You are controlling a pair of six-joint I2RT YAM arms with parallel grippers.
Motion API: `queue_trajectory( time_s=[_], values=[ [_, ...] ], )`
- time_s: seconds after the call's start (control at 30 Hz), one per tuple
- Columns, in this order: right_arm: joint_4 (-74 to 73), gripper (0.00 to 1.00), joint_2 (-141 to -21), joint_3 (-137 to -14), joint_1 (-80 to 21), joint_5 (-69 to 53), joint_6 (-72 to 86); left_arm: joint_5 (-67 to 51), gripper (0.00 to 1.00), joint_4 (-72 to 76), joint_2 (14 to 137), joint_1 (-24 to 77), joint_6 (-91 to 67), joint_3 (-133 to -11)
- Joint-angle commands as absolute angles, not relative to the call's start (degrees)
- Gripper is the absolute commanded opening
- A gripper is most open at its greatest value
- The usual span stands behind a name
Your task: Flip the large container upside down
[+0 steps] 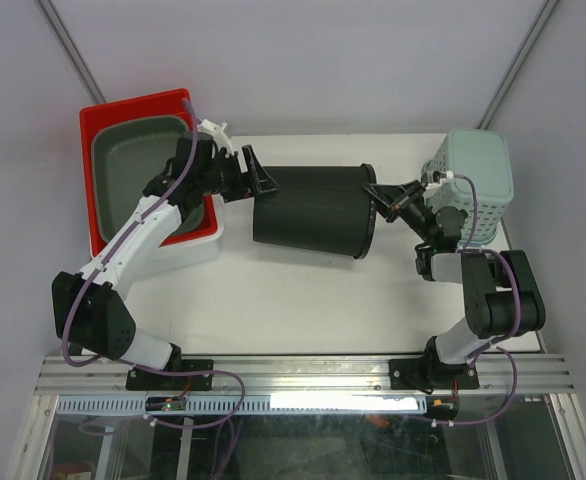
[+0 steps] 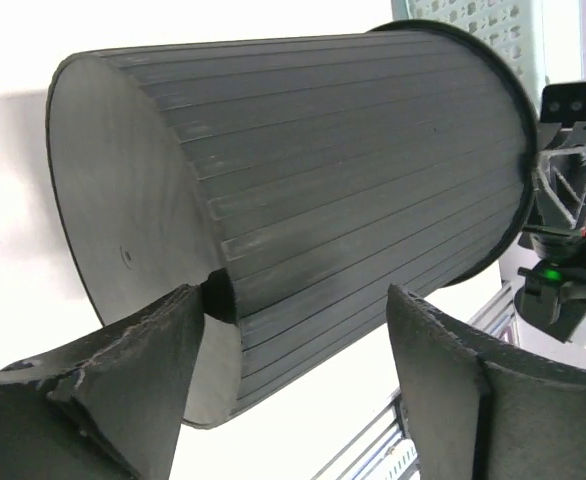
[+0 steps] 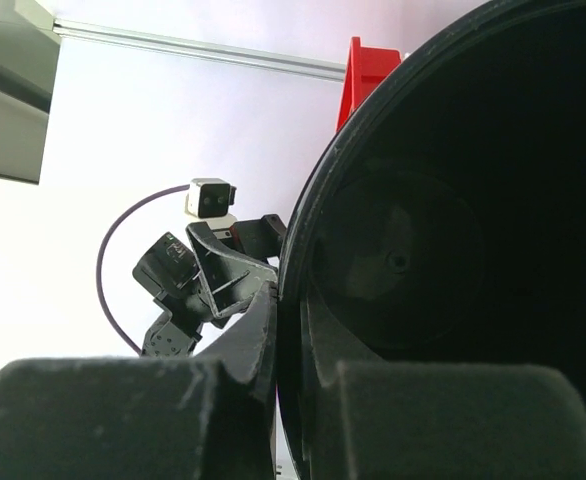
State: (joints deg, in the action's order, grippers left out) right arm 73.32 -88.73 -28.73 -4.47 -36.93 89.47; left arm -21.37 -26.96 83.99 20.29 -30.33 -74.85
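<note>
The large container (image 1: 313, 210) is a dark grey ribbed bin. It lies on its side at the middle of the table, its mouth to the right and its flat base to the left. My right gripper (image 1: 386, 200) is shut on its rim, one finger inside and one outside, as the right wrist view shows (image 3: 298, 345). My left gripper (image 1: 258, 182) is open at the bin's base end. In the left wrist view (image 2: 293, 375) the bin (image 2: 323, 160) fills the frame, and one finger (image 2: 153, 365) sits at the base edge.
A red tub (image 1: 108, 120) with a grey basin (image 1: 138, 160) in it stands at the back left, under my left arm. A mint perforated basket (image 1: 473, 180) stands at the back right, behind my right wrist. The metal rail (image 1: 303, 375) runs along the near edge.
</note>
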Motion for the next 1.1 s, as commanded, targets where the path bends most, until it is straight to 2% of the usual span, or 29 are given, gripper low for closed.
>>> queue_trajectory(
  time_s=[0.0, 0.13, 0.27, 0.4, 0.5, 0.57, 0.83, 1.07],
  values=[
    [78.6, 0.0, -91.8, -27.7, -4.3, -37.7, 93.5, -30.0, 0.67, -19.9, 82.4, 20.7, -33.0, -75.8],
    [82.0, 0.0, -94.0, -27.3, -4.4, -37.3, 95.4, -32.6, 0.53, -18.8, 84.1, 20.7, -33.9, -79.5],
    [83.1, 0.0, -94.8, -26.8, -4.9, -36.6, 95.7, -34.4, 0.48, -17.3, 85.4, 20.7, -35.4, -82.2],
    [82.6, 0.0, -95.6, -27.4, -6.9, -36.2, 94.9, -34.2, 0.37, -16.7, 86.1, 20.7, -34.4, -84.4],
    [81.6, 0.14, -96.3, -27.5, -8.8, -35.7, 94.3, -33.5, 0.28, -17.6, 87.3, 20.7, -33.4, -86.0],
    [80.7, 0.24, -96.3, -26.7, -9.7, -35.0, 93.9, -33.7, 0.25, -17.9, 88.1, 20.7, -33.3, -86.6],
    [72.2, 0.52, -92.3, -22.6, -10.8, -31.8, 89.9, -34.6, 0.25, -17.9, 89.5, 20.7, -33.8, -87.3],
    [56.9, 0.77, -82.2, -19.8, -10.9, -27.8, 84.2, -34.7, 0.25, -17.5, 90.3, 21.4, -33.6, -88.4]
  ],
)
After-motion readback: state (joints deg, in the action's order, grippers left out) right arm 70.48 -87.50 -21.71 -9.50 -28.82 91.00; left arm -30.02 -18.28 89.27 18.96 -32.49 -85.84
